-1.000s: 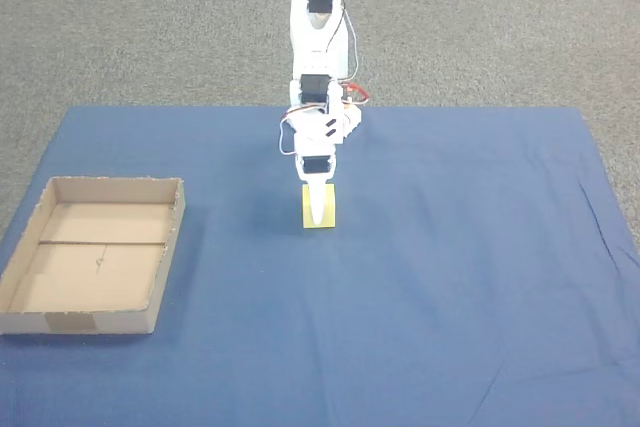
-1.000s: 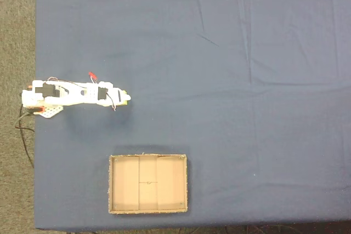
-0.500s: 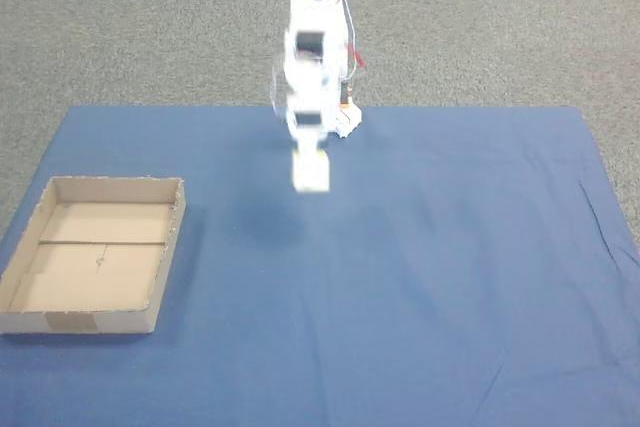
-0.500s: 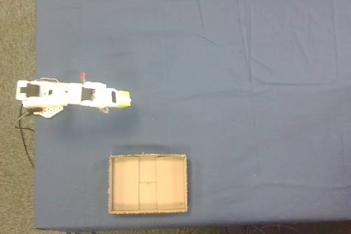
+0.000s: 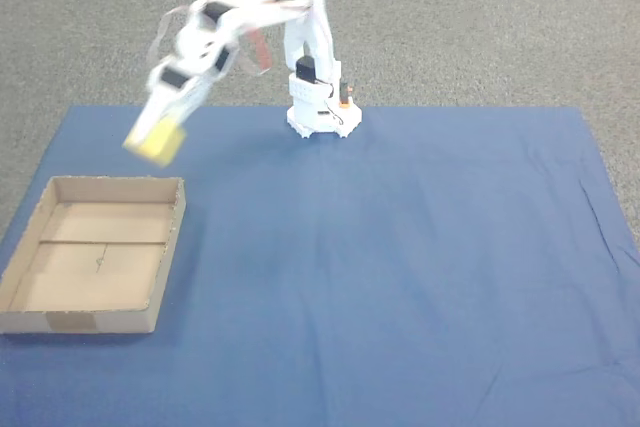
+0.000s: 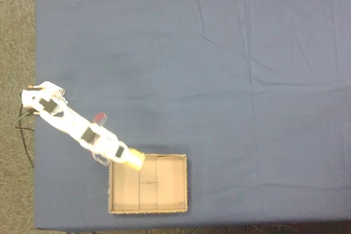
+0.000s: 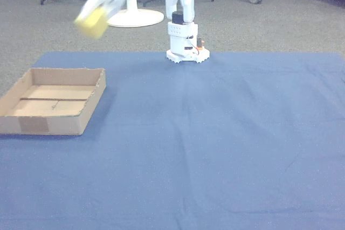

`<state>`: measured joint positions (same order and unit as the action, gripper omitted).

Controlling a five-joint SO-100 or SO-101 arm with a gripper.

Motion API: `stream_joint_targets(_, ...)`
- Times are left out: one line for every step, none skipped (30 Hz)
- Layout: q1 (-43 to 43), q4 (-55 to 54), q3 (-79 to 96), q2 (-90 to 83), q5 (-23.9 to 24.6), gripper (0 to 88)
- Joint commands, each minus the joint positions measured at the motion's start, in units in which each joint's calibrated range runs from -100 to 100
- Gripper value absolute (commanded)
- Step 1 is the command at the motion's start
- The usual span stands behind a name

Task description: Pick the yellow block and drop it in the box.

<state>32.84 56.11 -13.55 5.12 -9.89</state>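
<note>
My white gripper (image 5: pixel 155 137) is shut on the yellow block (image 5: pixel 163 145), which hangs blurred in the air above the table. In a fixed view from above, the yellow block (image 6: pixel 134 159) sits at the upper left of the box (image 6: pixel 148 207), right at its rim. The gripper (image 6: pixel 130 158) points toward the box from the arm's base at the left. In the other view the gripper (image 7: pixel 94 17) holds the yellow block (image 7: pixel 91 22) high above the table, behind the brown cardboard box (image 7: pixel 86 116). The box (image 5: pixel 160 282) is empty, with a seam across its floor.
A blue cloth (image 5: pixel 400 277) covers the table and carries light creases. The arm's white base (image 5: pixel 318 117) stands at the cloth's far edge. Grey carpet surrounds the table, and chair bases (image 7: pixel 129 17) stand on the floor behind.
The arm has lifted the yellow block off the cloth and swung it from in front of its base toward the box. The box has stayed put.
</note>
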Motion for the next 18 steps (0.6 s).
stream_joint_targets(4.0,1.9,-16.5,16.6,-2.5,17.3)
stream_joint_targets(4.8,2.5,-19.3,20.3,-3.0,17.1)
stream_joint_targets(5.5,3.7,-22.1,23.5,-3.6,16.9)
stream_joint_targets(6.5,4.6,-25.3,27.0,-4.3,17.0)
stream_joint_targets(7.5,4.2,-27.6,29.9,-4.8,17.4)
stream_joint_targets(8.3,3.1,-30.1,32.9,-5.0,17.4)
stream_joint_targets(8.4,3.0,-32.2,35.4,-5.5,17.6)
stream_joint_targets(8.5,3.4,-33.8,37.5,-5.9,18.4)
stream_joint_targets(8.6,3.9,-35.2,39.0,-6.0,18.9)
stream_joint_targets(8.7,4.4,-36.2,39.9,-6.2,21.8)
stream_joint_targets(8.7,4.9,-36.2,40.3,-6.4,29.3)
stream_joint_targets(8.8,5.4,-35.9,40.3,-6.6,35.9)
stream_joint_targets(8.8,5.9,-35.8,40.3,-6.6,39.2)
stream_joint_targets(8.8,6.8,-35.8,40.3,-6.5,40.2)
stream_joint_targets(8.7,7.3,-35.6,40.0,-6.5,40.8)
stream_joint_targets(8.6,7.4,-34.6,39.0,-6.3,40.9)
stream_joint_targets(8.5,7.4,-33.6,37.7,-5.8,39.5)
stream_joint_targets(7.9,7.4,-32.2,35.9,-5.1,33.7)
